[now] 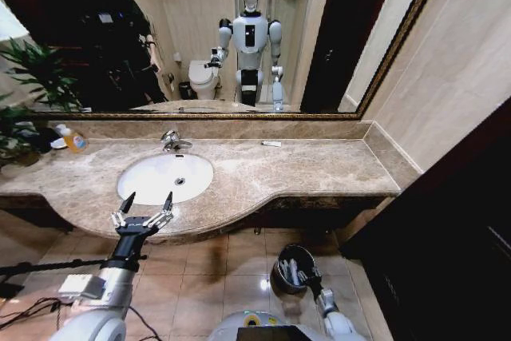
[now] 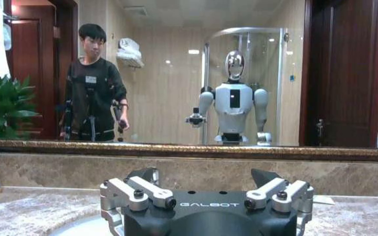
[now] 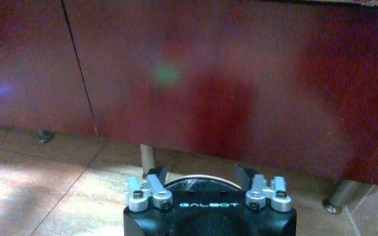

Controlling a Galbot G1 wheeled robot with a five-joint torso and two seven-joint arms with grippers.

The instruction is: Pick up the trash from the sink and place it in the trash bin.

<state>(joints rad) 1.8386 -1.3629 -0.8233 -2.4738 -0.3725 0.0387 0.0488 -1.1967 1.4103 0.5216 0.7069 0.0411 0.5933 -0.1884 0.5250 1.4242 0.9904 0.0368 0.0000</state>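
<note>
I've got a beige marble counter (image 1: pixel 303 167) in front of me w/ the white sink (image 1: pixel 156 175) set in it and the faucet (image 1: pixel 171 140) behind the basin. Soap bottle (image 1: pixel 73 140) sits far left by a plant (image 1: pixel 17 129), small white packet (image 1: pixel 271 144) near the back wall. Tiled floor (image 1: pixel 215 273) below has the bin (image 1: pixel 289 269) on it.

I am working in a bathroom, by the look of it a hotel or home one. A white oval sink (image 1: pixel 165 177) with a chrome faucet (image 1: pixel 172 141) is set into a beige-brown marble surface (image 1: pixel 303 167). A wide gold-framed mirror (image 1: pixel 319 21) hangs over it, and in its reflection I see a toilet (image 1: pixel 204 77) and a glass shower enclosure (image 2: pixel 245 83). A soap bottle (image 1: pixel 74 140) stands by a potted plant (image 1: pixel 32 77). The floor (image 1: pixel 215 277) is tan tile, with dark red cabinet doors (image 3: pixel 208 83) below.
</note>
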